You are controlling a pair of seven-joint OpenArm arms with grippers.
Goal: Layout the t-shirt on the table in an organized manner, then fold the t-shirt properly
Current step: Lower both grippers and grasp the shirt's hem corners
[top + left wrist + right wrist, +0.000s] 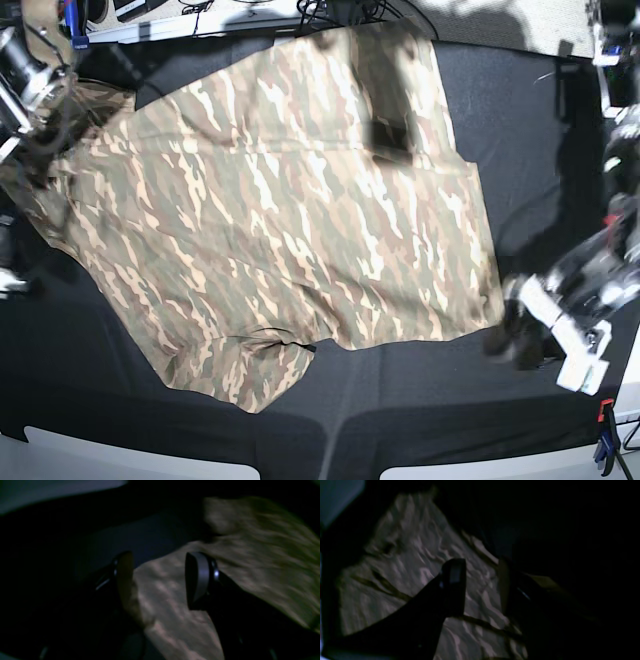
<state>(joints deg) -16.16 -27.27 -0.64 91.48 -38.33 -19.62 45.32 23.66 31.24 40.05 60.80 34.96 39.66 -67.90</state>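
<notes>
While the camouflage shirt (270, 210) lies spread over most of the black desk (420, 400), it is not yet flat: creases run across the body and the near bottom corner is turned under itself. One sleeve reaches toward the far left edge of the desk, where the right arm stands; in the right wrist view the right hand (480, 585) hovers over the cloth with its two fingers partly apart, and nothing shows clamped between them. At the near right corner of the shirt, the left hand (160, 580) stands released, fingers partly open, well above the hem. A red and black clamp (604, 440) sits on the desk's near right edge
</notes>
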